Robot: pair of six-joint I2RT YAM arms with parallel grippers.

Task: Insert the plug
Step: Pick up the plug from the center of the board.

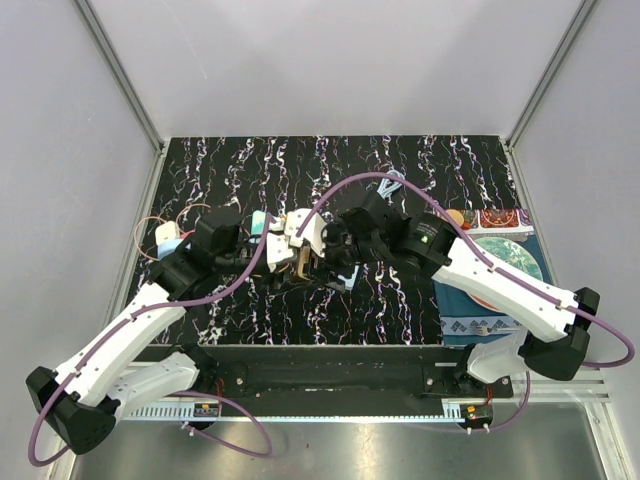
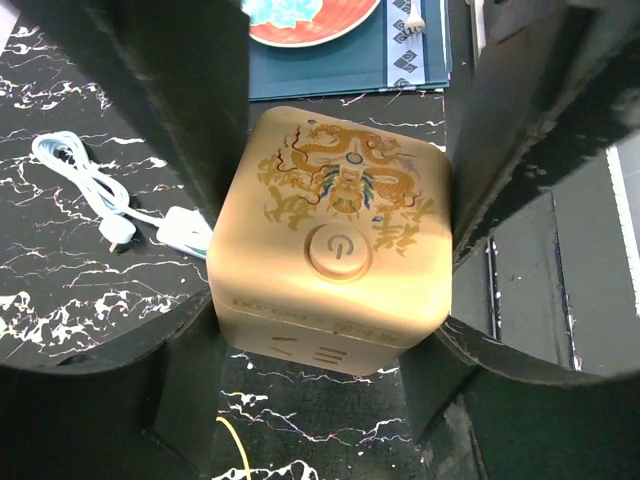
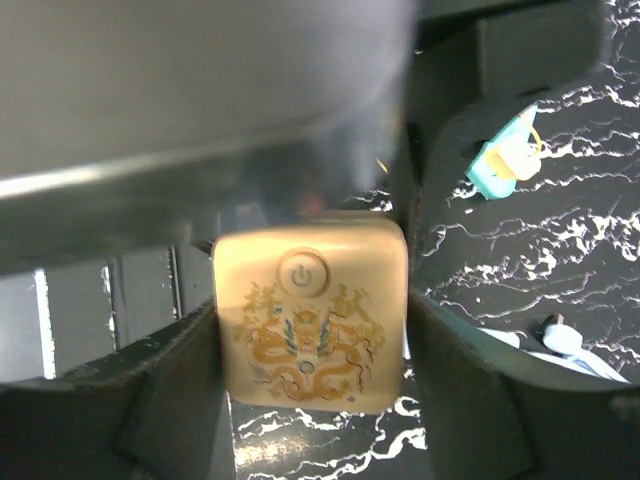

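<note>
Where the two arms meet over the table (image 1: 430, 165) in the overhead view, the left gripper (image 1: 272, 245) and right gripper (image 1: 335, 250) flank a golden socket cube (image 1: 284, 252) from opposite sides. From the left wrist, the left fingers (image 2: 200, 120) pinch the cube's flanks, its power button (image 2: 340, 250) facing the camera, while the plug (image 2: 117, 233) lies loose on the table just beside it, on a pale-blue cable (image 2: 70, 165). From the right wrist, the right fingers (image 3: 150, 400) hug the cube so closely that I cannot tell whether they grip.
</note>
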